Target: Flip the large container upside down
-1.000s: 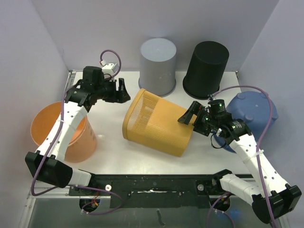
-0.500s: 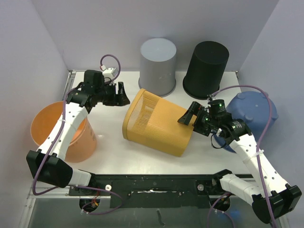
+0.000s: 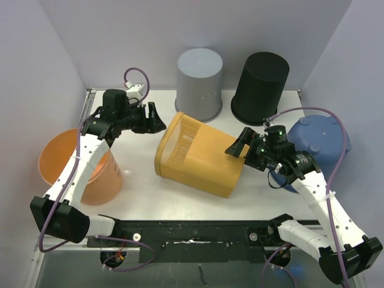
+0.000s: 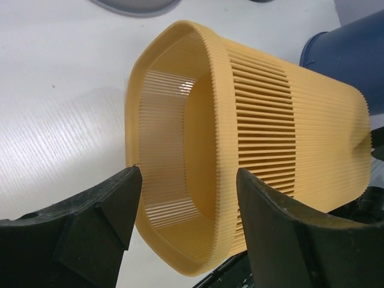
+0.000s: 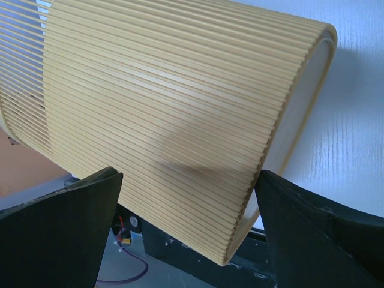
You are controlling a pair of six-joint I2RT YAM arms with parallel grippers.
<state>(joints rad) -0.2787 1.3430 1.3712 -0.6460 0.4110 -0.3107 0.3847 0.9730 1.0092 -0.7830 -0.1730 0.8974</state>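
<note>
The large yellow slatted container [image 3: 198, 156] lies on its side in the middle of the table, open rim to the left, base to the right. My left gripper [image 3: 157, 117] is open just beyond the upper left of the rim. In the left wrist view [image 4: 189, 180] the rim and inside of the container [image 4: 240, 120] fill the space ahead of the fingers. My right gripper [image 3: 239, 146] is open at the base end. In the right wrist view [image 5: 186, 180] the container's side and base edge [image 5: 168, 90] lie between the spread fingers.
A grey container [image 3: 200, 83] and a black one [image 3: 260, 87] stand upside down at the back. A blue container [image 3: 318, 147] sits behind my right arm. An orange bucket [image 3: 105, 177] sits at the left under my left arm.
My left gripper has barely moved. The container and the right arm have barely moved.
</note>
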